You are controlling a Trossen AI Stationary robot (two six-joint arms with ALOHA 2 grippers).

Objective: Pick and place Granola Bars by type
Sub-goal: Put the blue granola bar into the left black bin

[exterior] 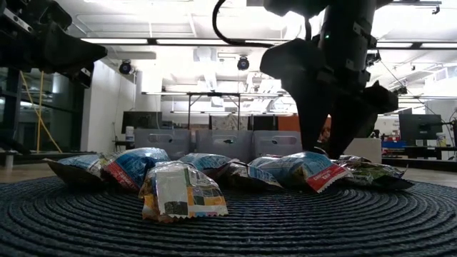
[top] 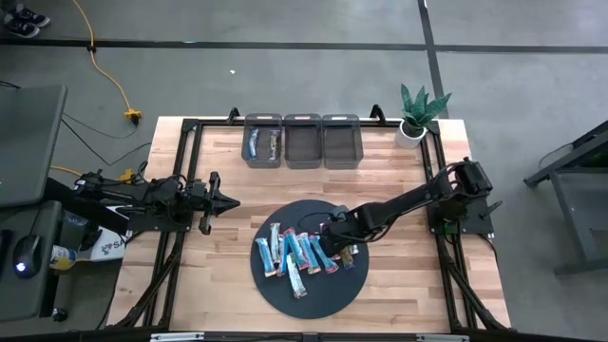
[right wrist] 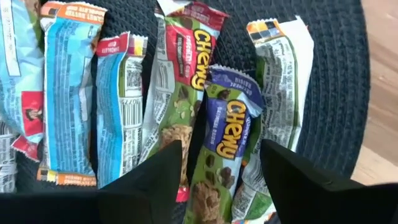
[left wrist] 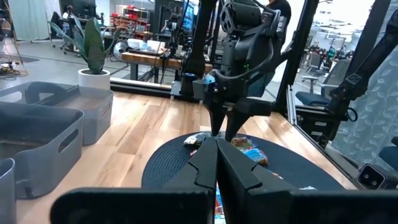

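- In the lower centre of the right wrist frame, the right gripper [right wrist: 221,165] is hovering with its two dark fingers spread apart, straddling a purple-topped Chewy bar [right wrist: 219,155] and holding nothing.
- That bar is lying flat with its long axis running up the frame, its purple end pointing toward the top; its edges are overlapping a red-topped bar [right wrist: 180,81] on its left and a pale face-down bar [right wrist: 277,106] on its right.
- What could go wrong, as I judge it: the fingers are coming down on the neighbours' wrappers, so closing could pinch two bars at once or push the purple one askew; slick foil could also slip out of a shallow grip.
- Further left in that frame, blue bars [right wrist: 68,93] are lying parallel, long axes also running up the frame.
- In the overhead picture the whole pile is sitting on the dark round mat [top: 323,285] at lower centre.
- At centre left of that picture, the left gripper [top: 220,200] is waiting off the mat, fingers pressed together.
- Along the top centre, three grey bins [top: 303,142] are standing in a row; the leftmost is holding a couple of bars already.
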